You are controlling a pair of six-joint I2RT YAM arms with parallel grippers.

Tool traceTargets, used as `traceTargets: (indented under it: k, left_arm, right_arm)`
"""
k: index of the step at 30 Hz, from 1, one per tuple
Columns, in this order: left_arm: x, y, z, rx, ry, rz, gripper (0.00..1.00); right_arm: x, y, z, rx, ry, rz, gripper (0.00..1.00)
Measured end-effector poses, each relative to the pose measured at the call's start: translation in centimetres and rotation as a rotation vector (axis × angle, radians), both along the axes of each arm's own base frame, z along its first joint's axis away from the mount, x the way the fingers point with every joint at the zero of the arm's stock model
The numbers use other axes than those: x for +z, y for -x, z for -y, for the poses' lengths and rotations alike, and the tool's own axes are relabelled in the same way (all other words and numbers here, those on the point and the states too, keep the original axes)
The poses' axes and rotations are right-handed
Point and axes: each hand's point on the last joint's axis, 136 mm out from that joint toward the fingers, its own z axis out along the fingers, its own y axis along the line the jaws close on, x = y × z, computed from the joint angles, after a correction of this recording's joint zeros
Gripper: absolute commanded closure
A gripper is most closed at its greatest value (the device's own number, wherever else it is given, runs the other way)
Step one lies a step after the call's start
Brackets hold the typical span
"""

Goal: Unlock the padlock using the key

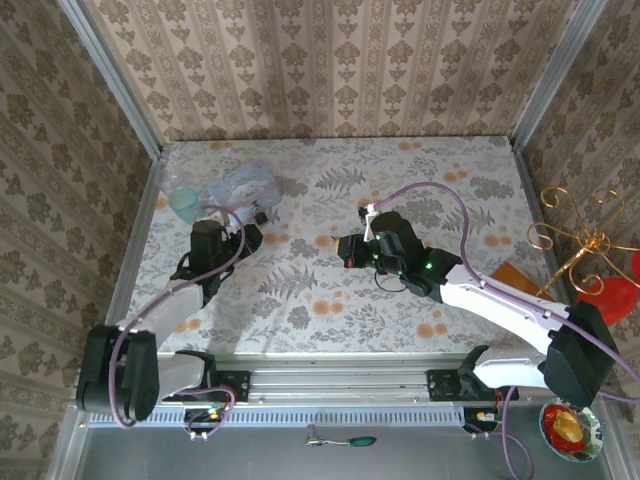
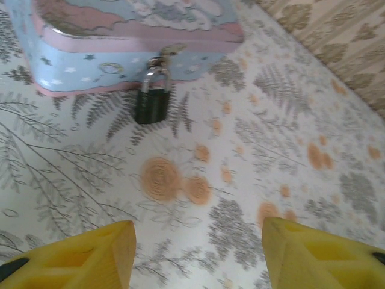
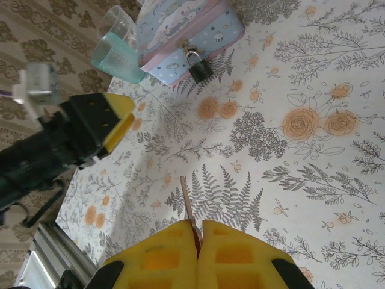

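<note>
Cloth (image 1: 420, 170) printed with grey ferns and orange roses covers the whole table, and beige damask wallpaper (image 1: 330, 60) lines the walls behind and at both sides. Aluminium posts (image 1: 110, 70) run up the corners, and an aluminium rail (image 1: 340, 385) along the bottom of the top view carries both arm bases.

In the upper left of the top view sits a pastel blue tin box (image 1: 243, 185) with pink edging and small stars. A translucent teal cup (image 1: 183, 203) stands just beside it on the left. The lid picture is too blurred to read any lettering.

The padlock (image 2: 151, 105), dark with a silver shackle, hangs from the hasp on the box front, its body lying on the cloth. It sits upper centre in the right wrist view.

The left gripper (image 2: 197, 241) points at the padlock with its yellow fingers spread well apart and nothing between them. The right gripper (image 3: 198, 232) is pressed closed on the key (image 3: 187, 201), whose thin blade sticks out past the fingertips above the cloth, well apart from the padlock.
</note>
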Motion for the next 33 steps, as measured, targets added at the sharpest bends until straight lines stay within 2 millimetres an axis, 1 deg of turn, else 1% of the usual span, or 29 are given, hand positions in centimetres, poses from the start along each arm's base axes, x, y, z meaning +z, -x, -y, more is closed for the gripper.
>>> traceTargets:
  k: [2, 5, 8, 10, 14, 18, 22, 25, 30, 33]
  left_arm:
    - [-1.6, -0.6, -0.4, 0.017, -0.028, -0.026, 0.42]
    - [-3.6, -1.3, -0.7, 0.030, -0.052, -0.053, 0.42]
    - [-5.2, -2.2, -0.5, 0.030, -0.058, -0.074, 0.42]
    - [-6.0, -3.1, -0.3, 0.029, -0.059, -0.081, 0.42]
    - [-6.7, -5.4, 0.2, 0.030, -0.055, -0.068, 0.42]
    - [-7.0, -6.9, 0.3, 0.039, -0.062, -0.065, 0.43]
    - [-6.6, -8.7, 0.4, 0.059, -0.076, -0.064, 0.43]
    - [-6.4, -10.0, 0.4, 0.071, -0.085, -0.064, 0.43]
    - [-7.8, -10.9, 0.3, 0.085, -0.110, -0.113, 0.44]
    - [-7.8, -11.6, 0.5, 0.087, -0.120, -0.125, 0.48]
  right_arm:
    - [0.1, 0.2, 0.2, 0.000, -0.004, 0.004, 1.00]
    - [-0.6, 0.5, 0.5, 0.000, 0.004, -0.005, 1.00]
    - [-1.7, 0.8, 0.7, 0.001, 0.020, -0.022, 1.00]
    - [-1.9, 0.9, 0.8, 0.001, 0.023, -0.026, 1.00]
    - [-1.7, 0.9, 0.8, 0.002, 0.019, -0.022, 1.00]
    - [-1.8, 1.2, 1.0, 0.001, 0.013, -0.017, 1.00]
    - [-2.4, 1.5, 1.2, -0.002, 0.014, -0.035, 1.00]
    - [-2.5, 1.5, 1.3, -0.004, 0.013, -0.039, 1.00]
    - [-2.4, 1.5, 1.3, -0.006, 0.010, -0.039, 1.00]
    - [-2.1, 1.6, 1.4, -0.006, 0.004, -0.033, 1.00]
